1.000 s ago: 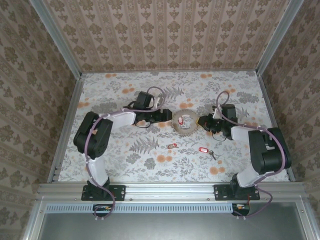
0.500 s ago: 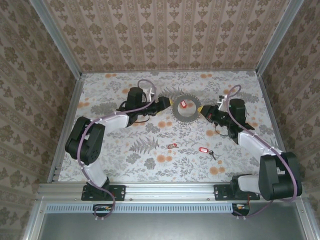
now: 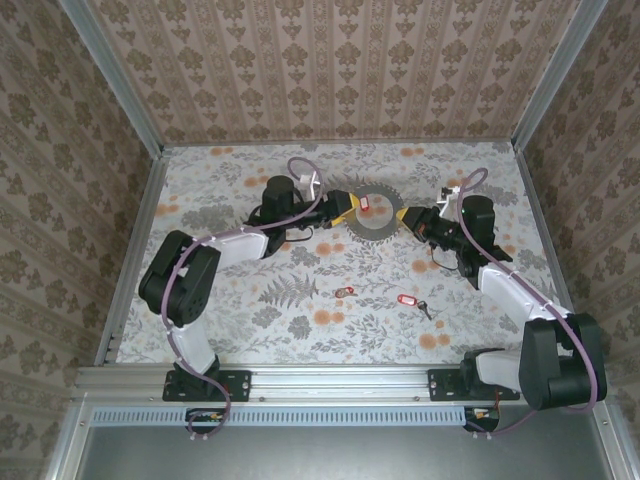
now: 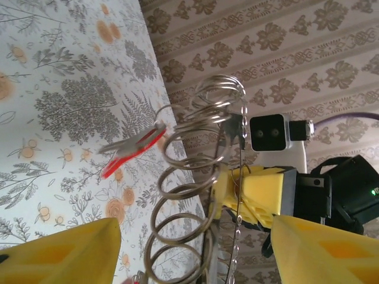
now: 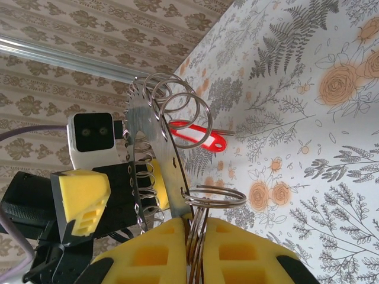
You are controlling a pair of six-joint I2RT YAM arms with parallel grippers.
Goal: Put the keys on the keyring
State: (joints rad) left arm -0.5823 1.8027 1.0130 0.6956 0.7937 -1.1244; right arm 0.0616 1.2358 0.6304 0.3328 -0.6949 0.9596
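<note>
- While it hangs in the air above the far middle of the flower-patterned table (image 3: 250,300), the grey metal keyring (image 3: 372,233), toothed round its rim like a gear and strung with wire loops, sits between the 2 grippers in the top view.
- The right gripper (image 3: 408,218) meets the ring's right edge; in the right wrist view its 2 yellow fingers (image 5: 154,254) are pressed together on the keyring (image 5: 145,133), with a wire loop pinched at the seam, so the right gripper (image 5: 192,236) is clamped on the ring.
- The left gripper (image 3: 345,208) is at the ring's left edge. In the left wrist view its yellow fingers (image 4: 65,254) stand wide apart, 1 on each side of the coils of the keyring (image 4: 189,201), with a gap on both sides: the left gripper (image 4: 195,251) grips nothing.
- 1 small silvery key with a glossy red oval tag (image 3: 365,205) hangs from a loop on the ring, also seen from the left wrist (image 4: 133,151) and the right wrist (image 5: 198,135).
- 2 more red-tagged keys lie flat on the table nearer the arm bases, 1 near the middle (image 3: 343,292) and 1 to its right (image 3: 407,300), well apart from the ring.
</note>
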